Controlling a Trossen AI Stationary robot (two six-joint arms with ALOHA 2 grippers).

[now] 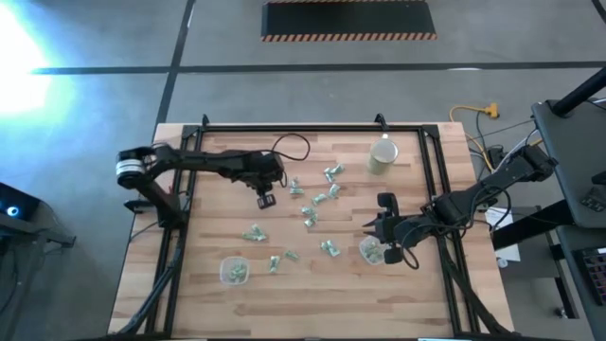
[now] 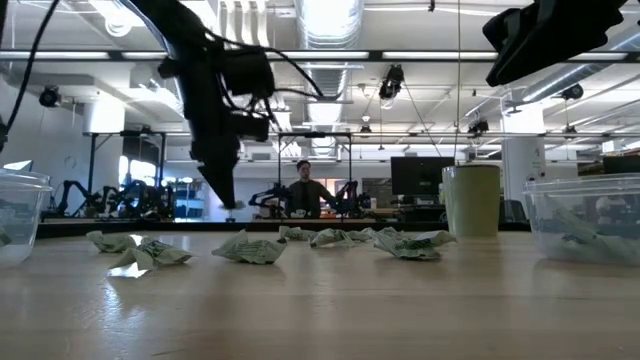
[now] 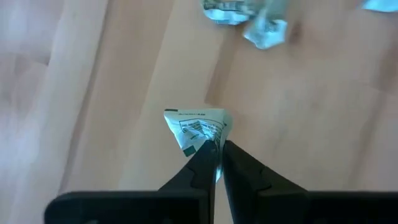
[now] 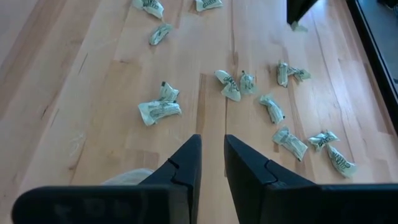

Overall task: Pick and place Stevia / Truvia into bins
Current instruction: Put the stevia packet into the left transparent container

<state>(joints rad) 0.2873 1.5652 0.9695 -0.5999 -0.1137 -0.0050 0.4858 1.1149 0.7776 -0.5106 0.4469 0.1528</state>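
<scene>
left gripper (image 3: 217, 163) sits closest in its own wrist view, fingers (image 3: 196, 174) pinched together on one green-and-white sachet (image 3: 198, 127), which sticks out past the fingertips, crumpled, above bare wood. high view puts that gripper (image 1: 266, 200) over the table's (image 1: 445, 294) left-centre, near the scattered sachets (image 1: 312, 213) in the middle but clear of them; it cannot resolve the held packet. low view shows the same gripper (image 2: 228, 195) hanging off the surface, tip above the wood, with a small pale bit at its end. right gripper (image 1: 383, 248) hovers right beside the right bin (image 1: 371, 251) near the table's right-front; its wrist view shows the fingers (image 4: 186, 168) slightly apart with a narrow gap, nothing between them, only board below. that view also gives the best look at the loose sachets (image 4: 160, 109), spread over the boards ahead, and catches a clear rim by the finger base. left bin (image 1: 234, 272) sits front-left with a few sachets inside; right bin also has some. low view shows both clear tubs at its edges, (image 2: 20, 215) and (image 2: 585, 215), plus a beige cup (image 2: 473, 200) and a person (image 2: 303, 190) far back in the room. cup (image 1: 383, 155) stands at the table's far right in the high view.
</scene>
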